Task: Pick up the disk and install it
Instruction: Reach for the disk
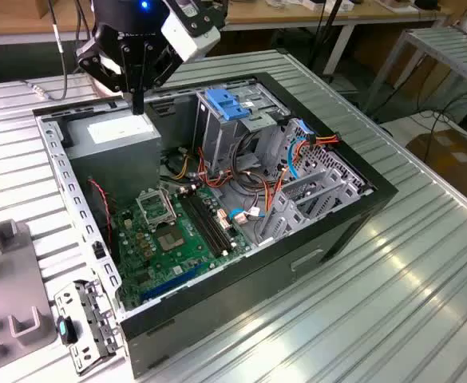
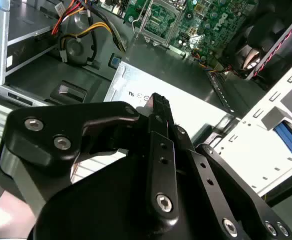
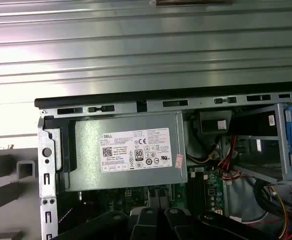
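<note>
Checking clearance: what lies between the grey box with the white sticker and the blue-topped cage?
A bundle of yellow and red cables, seen in the exterior view, in the gap between the grey box and the cage.

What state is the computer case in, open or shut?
Open: nothing covers the computer case, so its motherboard and drive cage lie exposed.

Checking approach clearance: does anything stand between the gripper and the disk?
Yes. The gripper hangs over the power supply; the disk lies beyond the case wall, outside, so that wall runs between them.
</note>
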